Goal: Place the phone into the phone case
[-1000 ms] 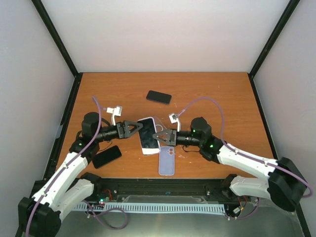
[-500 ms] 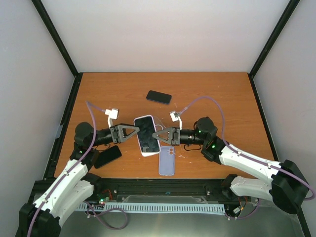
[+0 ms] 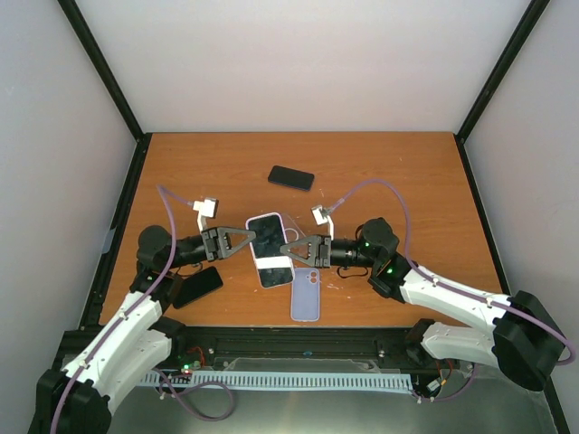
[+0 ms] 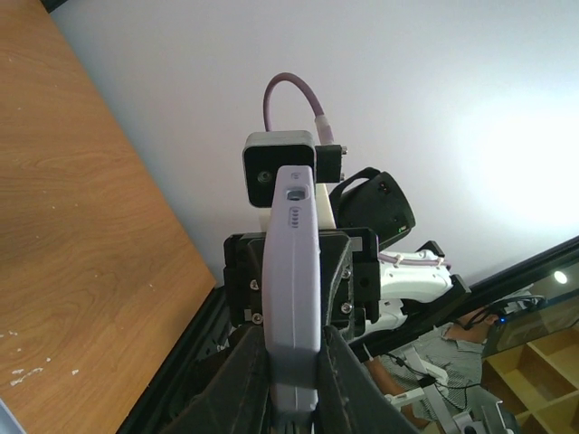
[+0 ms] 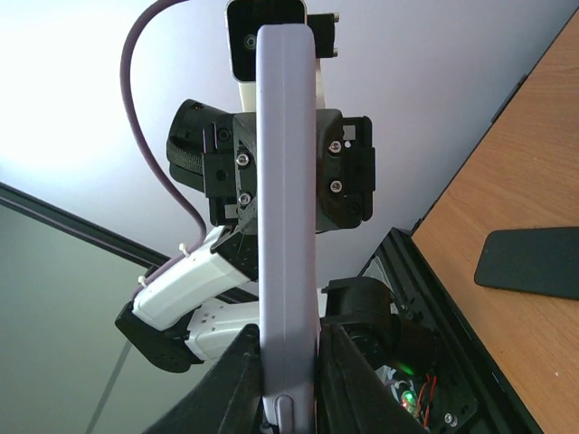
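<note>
A lavender phone case [image 3: 271, 250] with a phone's dark screen showing in it hangs flat high above the table between both arms. My left gripper [image 3: 251, 238] is shut on its left edge, and my right gripper [image 3: 288, 249] grips its right edge. In the left wrist view the case [image 4: 294, 262] runs edge-on between my left gripper's [image 4: 294, 339] fingers, pinched on both sides. In the right wrist view the case [image 5: 286, 181] stands edge-on, and my right gripper's [image 5: 288, 348] fingers touch both its faces.
A second lavender case [image 3: 306, 295] lies on the wooden table [image 3: 407, 199] near the front edge. One black phone [image 3: 290, 177] lies at the back centre. Another black phone [image 3: 196, 286] lies under my left arm and shows in the right wrist view [image 5: 534, 262].
My left gripper has gone from open to shut on the case's left edge, and the left arm has drawn back a little. The case has tilted slightly. The right arm has hardly moved.
</note>
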### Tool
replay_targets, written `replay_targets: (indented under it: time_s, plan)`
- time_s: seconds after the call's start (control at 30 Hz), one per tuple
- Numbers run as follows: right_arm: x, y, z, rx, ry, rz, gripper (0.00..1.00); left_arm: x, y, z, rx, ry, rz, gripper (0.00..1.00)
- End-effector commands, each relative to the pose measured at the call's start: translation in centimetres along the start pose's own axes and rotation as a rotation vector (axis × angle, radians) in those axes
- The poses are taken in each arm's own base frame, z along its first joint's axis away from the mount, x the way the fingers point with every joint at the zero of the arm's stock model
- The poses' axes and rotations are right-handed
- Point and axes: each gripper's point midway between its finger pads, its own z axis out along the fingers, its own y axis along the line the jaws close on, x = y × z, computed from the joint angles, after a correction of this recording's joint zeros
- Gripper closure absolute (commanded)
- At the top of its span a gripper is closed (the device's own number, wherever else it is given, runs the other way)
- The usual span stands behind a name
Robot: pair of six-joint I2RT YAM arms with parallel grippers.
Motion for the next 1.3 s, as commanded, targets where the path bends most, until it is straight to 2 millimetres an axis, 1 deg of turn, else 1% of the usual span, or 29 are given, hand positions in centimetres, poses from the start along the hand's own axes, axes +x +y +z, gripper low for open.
replay_targets:
  time_s: [0.0,0.13,0.17,0.23,0.33,0.37,0.43,0.53,0.6,0.67,0.77,0.9,1.03,1.2,1.27]
  plan:
    - [-0.7,1.3,-0.2,-0.046,-0.025,-0.033,0.82,-1.2,-0.7,0.0,-0.015,-0.032,0.046,1.0]
    - [-0.6,1.1,-0.2,-0.043,-0.026,-0.025,0.84,-1.4,-0.6,0.1,-0.032,-0.036,0.044,1.0]
    - [-0.6,1.1,-0.2,-0.043,-0.027,-0.024,0.85,-1.4,-0.6,0.1,-0.035,-0.037,0.04,0.98]
    - [-0.8,1.1,-0.2,-0.042,-0.039,-0.019,0.86,-1.5,-0.7,0.1,-0.04,-0.04,0.034,0.88]
    - [-1.7,1.2,-0.6,-0.039,-0.099,-0.001,0.88,-1.6,-0.8,0.1,-0.039,-0.038,0.016,0.72]
    - [-2.0,1.1,-0.7,-0.034,-0.126,0.007,0.88,-1.6,-0.7,0.1,-0.038,-0.035,0.011,0.68]
    - [-2.7,0.7,-0.9,-0.021,-0.175,0.03,0.88,-1.4,-0.8,0.2,-0.032,-0.025,0.004,0.63]
    - [-3.8,0.6,-1.3,-0.031,-0.25,0.061,0.87,-1.2,-0.2,0.2,-0.04,-0.017,-0.012,0.46]
    - [-4.4,0.9,-1.5,-0.053,-0.287,0.078,0.87,-0.8,0.2,0.2,-0.043,-0.009,-0.024,0.39]
    - [-5.0,1.2,-1.5,-0.072,-0.315,0.088,0.87,-0.3,0.8,0.2,-0.041,0.008,-0.048,0.35]
    - [-5.8,1.5,-1.4,-0.094,-0.346,0.091,0.87,0.5,1.2,0.2,-0.023,0.034,-0.075,0.33]
    - [-6.5,1.6,-0.8,-0.098,-0.348,0.09,0.87,0.9,1.6,0.4,-0.024,0.054,-0.08,0.32]
    - [-6.9,1.0,-0.4,-0.083,-0.354,0.096,0.87,1.1,1.8,0.6,-0.026,0.072,-0.089,0.37]
    - [-6.8,-0.1,-0.2,-0.05,-0.356,0.11,0.87,1.0,2.6,0.7,-0.064,0.078,-0.088,0.52]
    - [-6.8,-0.5,-0.1,-0.04,-0.354,0.116,0.87,1.0,2.9,0.7,-0.078,0.079,-0.088,0.64]
